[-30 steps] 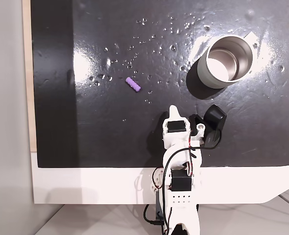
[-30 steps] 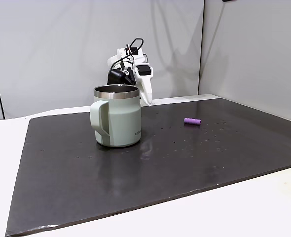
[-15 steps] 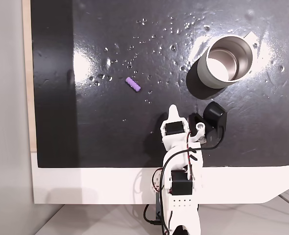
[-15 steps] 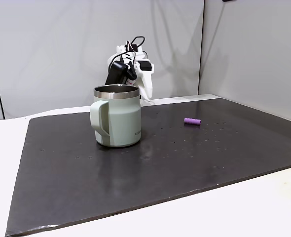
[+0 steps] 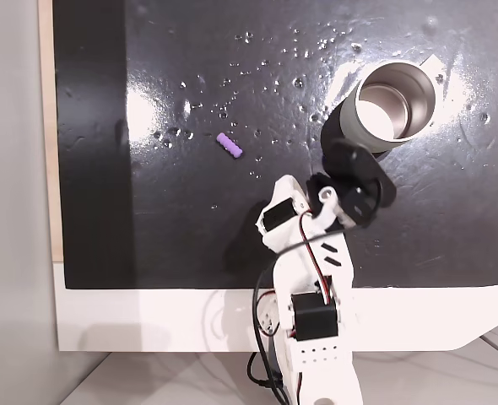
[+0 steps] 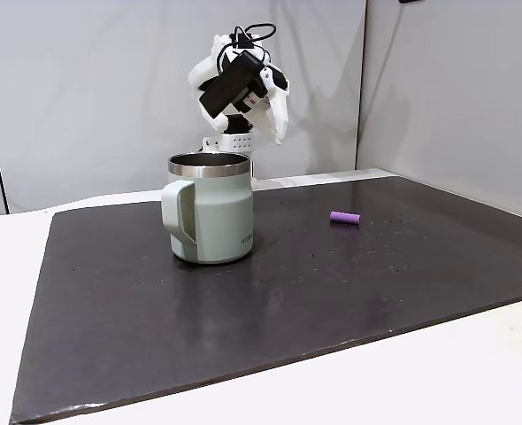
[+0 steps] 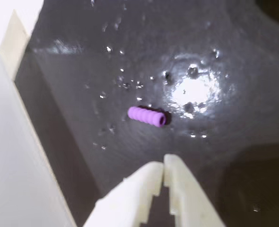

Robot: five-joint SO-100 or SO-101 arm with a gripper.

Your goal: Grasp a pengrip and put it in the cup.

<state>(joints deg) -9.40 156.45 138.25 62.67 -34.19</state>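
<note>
Now, bottom centre of the wrist view, the white two-finger jaws (image 7: 163, 163) are pressed together, holding nothing. Just above them lies the tiny light-purple ribbed pengrip (image 7: 147, 116) on the glossy black desk (image 7: 224, 56). In a fixed view, the silvery brushed-metal cup (image 5: 390, 103) stands upper right.
</note>
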